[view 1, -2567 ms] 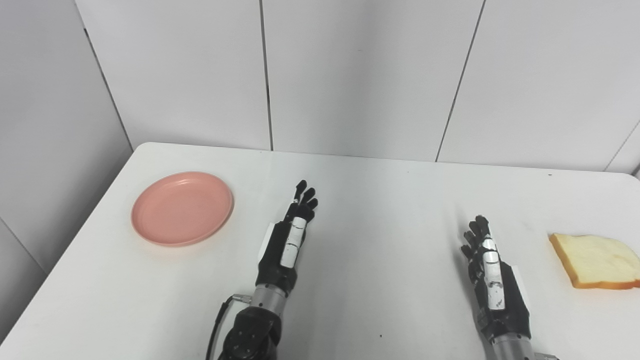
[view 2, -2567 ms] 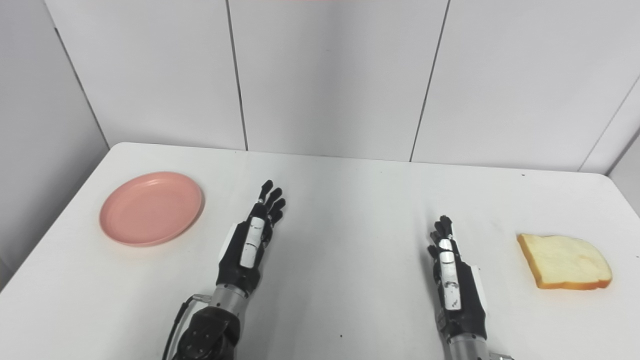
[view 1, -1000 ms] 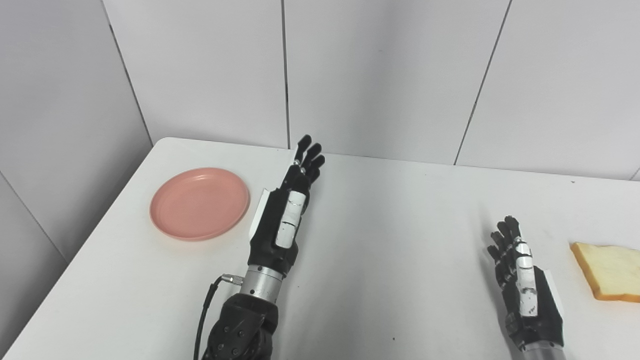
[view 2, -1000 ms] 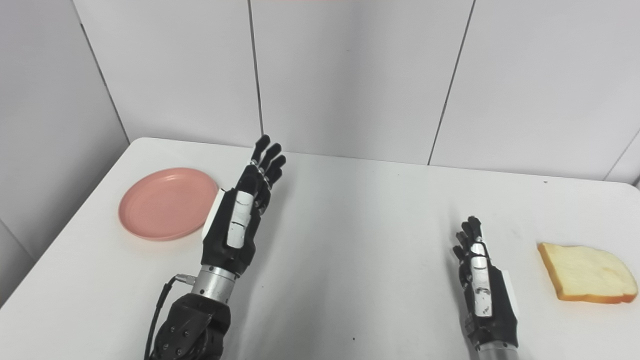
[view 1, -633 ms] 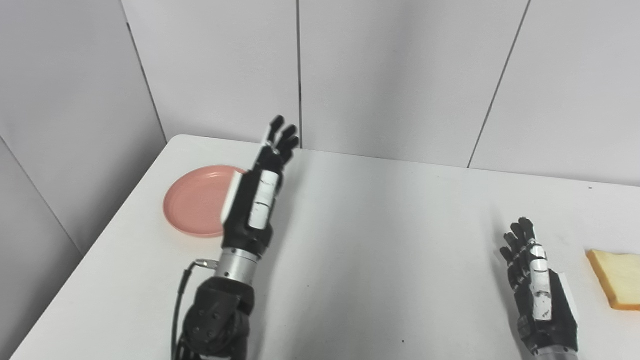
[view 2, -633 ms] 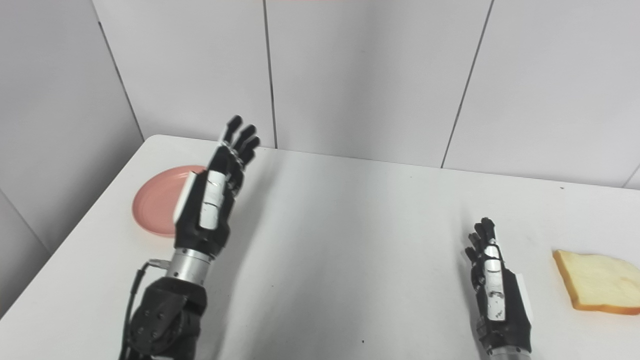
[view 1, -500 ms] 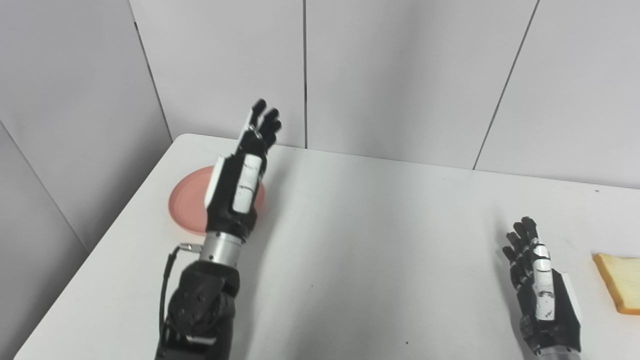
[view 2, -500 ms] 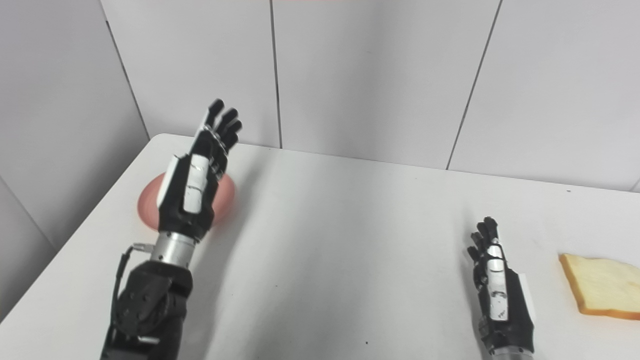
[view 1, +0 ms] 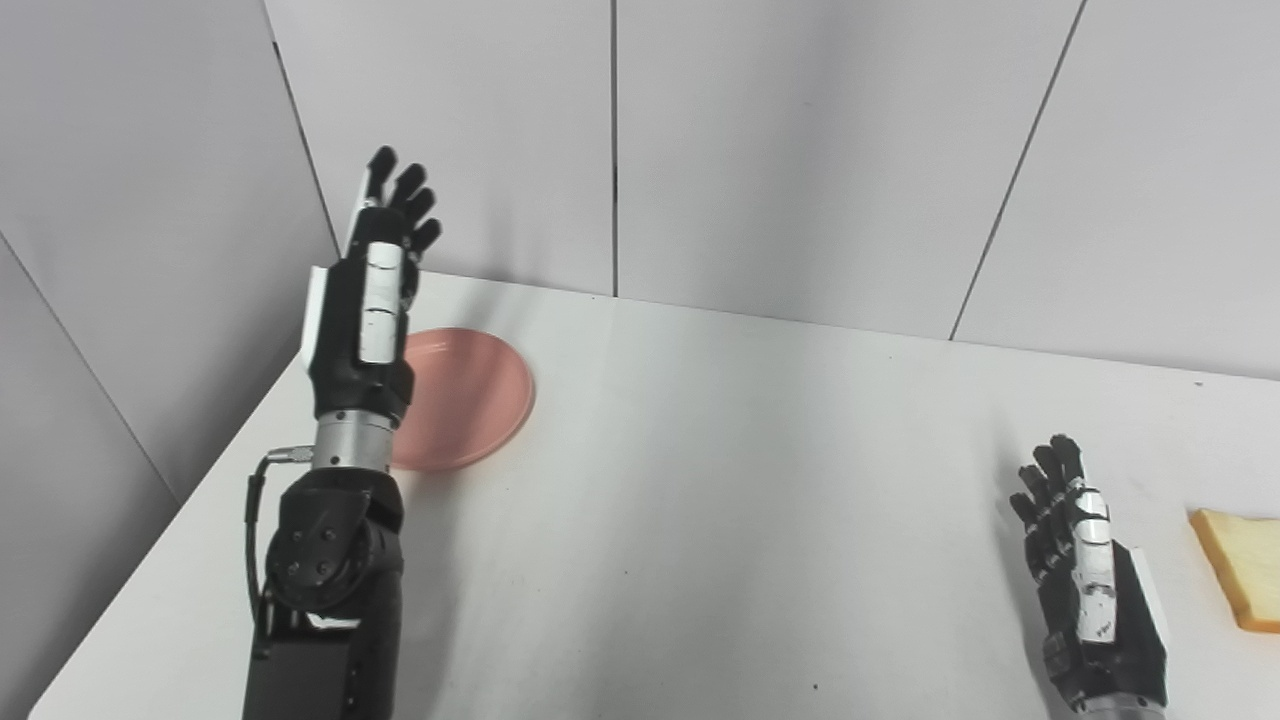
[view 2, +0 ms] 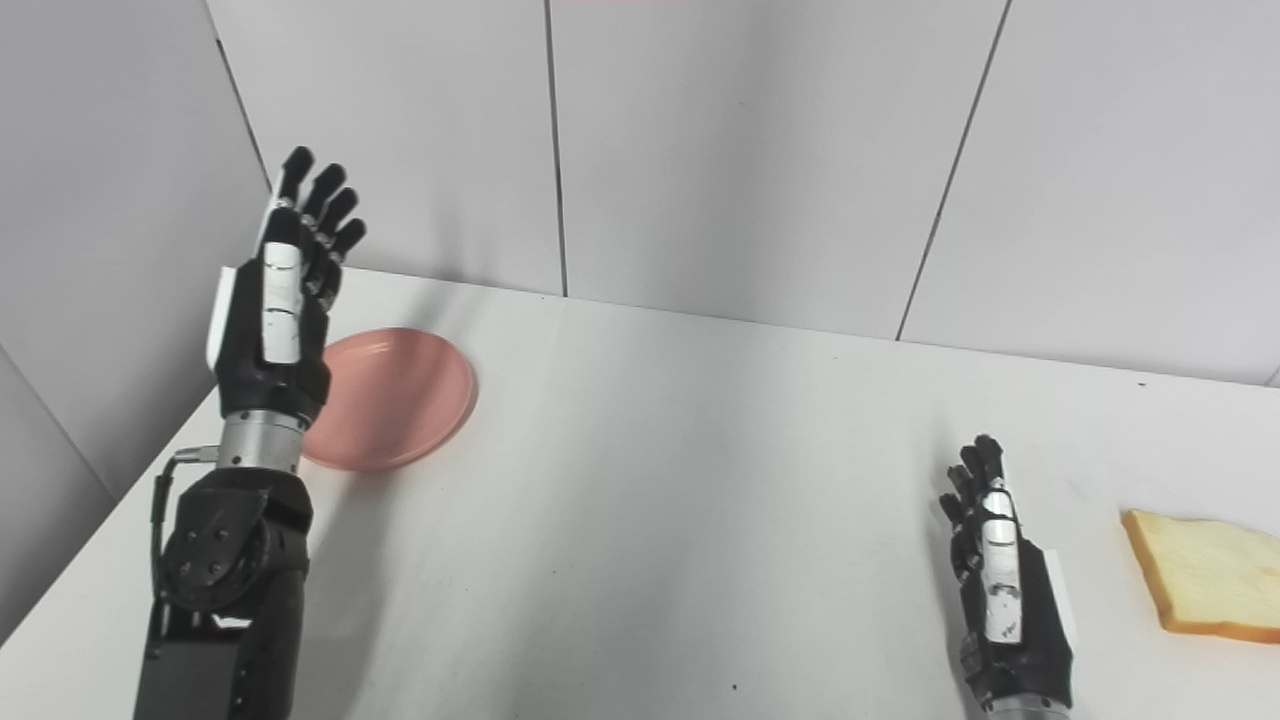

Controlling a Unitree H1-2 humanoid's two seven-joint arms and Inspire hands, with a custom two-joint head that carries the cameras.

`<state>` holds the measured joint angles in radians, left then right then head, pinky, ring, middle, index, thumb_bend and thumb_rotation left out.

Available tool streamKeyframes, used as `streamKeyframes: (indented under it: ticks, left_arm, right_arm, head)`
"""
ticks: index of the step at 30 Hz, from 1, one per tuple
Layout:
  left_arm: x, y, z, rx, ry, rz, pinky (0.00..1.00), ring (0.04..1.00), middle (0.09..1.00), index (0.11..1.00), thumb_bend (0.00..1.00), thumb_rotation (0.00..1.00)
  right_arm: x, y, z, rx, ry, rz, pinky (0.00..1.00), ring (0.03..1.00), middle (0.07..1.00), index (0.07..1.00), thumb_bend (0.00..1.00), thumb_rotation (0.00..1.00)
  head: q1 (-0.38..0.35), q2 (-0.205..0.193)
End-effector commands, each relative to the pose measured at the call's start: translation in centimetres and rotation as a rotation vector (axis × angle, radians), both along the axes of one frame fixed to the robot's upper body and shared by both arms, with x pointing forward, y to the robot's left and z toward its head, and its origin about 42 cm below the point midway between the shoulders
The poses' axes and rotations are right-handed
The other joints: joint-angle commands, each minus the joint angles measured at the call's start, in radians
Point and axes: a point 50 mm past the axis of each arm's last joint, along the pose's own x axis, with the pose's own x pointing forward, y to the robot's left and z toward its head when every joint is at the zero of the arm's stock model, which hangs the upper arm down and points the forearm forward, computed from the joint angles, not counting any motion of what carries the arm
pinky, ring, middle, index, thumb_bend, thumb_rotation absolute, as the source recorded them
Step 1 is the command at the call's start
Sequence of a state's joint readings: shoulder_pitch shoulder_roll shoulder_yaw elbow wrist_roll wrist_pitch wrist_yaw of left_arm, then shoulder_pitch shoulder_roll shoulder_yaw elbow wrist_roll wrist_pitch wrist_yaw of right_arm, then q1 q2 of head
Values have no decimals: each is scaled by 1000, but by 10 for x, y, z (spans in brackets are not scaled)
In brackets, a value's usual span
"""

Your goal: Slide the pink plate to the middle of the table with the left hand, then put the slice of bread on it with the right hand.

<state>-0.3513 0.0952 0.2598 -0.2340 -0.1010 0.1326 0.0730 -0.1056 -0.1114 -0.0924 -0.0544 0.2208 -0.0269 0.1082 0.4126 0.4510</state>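
The pink plate (view 1: 470, 400) lies flat near the table's far left corner, its left part hidden behind my left forearm. My left hand (view 1: 375, 290) is raised high above the table at the plate's left side, open, fingers stretched upward, holding nothing. The slice of bread (view 2: 1210, 588) lies flat at the right edge of the table, partly cut off in the left eye view. My right hand (view 2: 1005, 590) rests low over the table near the front right, open and empty, a short way left of the bread.
The white table (view 1: 720, 480) meets grey wall panels (view 1: 780, 150) at the back and left. Its left edge runs just beside my left arm. Nothing else stands on the table.
My left hand rose from the table's middle and swung left across the plate to its left side. The camera turned left, shifting the scene rightward. The right hand, plate and bread stayed put.
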Motion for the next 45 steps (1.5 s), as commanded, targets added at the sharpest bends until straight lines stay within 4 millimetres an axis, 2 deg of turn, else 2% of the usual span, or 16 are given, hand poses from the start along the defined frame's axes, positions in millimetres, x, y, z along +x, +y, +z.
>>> streamKeyframes:
  ticks: [1,7,16,31,37,45]
  left_arm:
    - [8,7,21,2,-71,23,936,948,943,946,831,893]
    - [15,29,15,-29,-47,82,938,930,916,921,848,875]
    - [26,55,4,-42,8,120,957,937,923,925,869,863]
    - [32,78,-17,-74,96,158,944,932,922,928,875,852]
    - [35,85,-25,-79,116,154,950,936,933,933,836,873]
    - [41,94,-37,-118,155,157,954,944,934,939,840,864]
  right_arm:
    - [7,2,20,-5,-67,18,1000,1000,1000,1000,458,1000]
    - [6,3,20,-1,-72,24,1000,1000,1000,1000,469,1000]
    - [6,3,21,-3,-69,19,1000,1000,1000,1000,464,1000]
    - [3,5,25,0,-67,21,1000,1000,1000,1000,459,1000]
    - [3,5,26,-5,-68,19,1000,1000,1000,1000,451,1000]
    - [2,6,28,-5,-68,24,1000,1000,1000,1000,434,1000]
  head:
    - [1,1]
    - [5,-5]
    - [14,-8]
    - [14,-3]
    - [14,0]
    - [15,4]
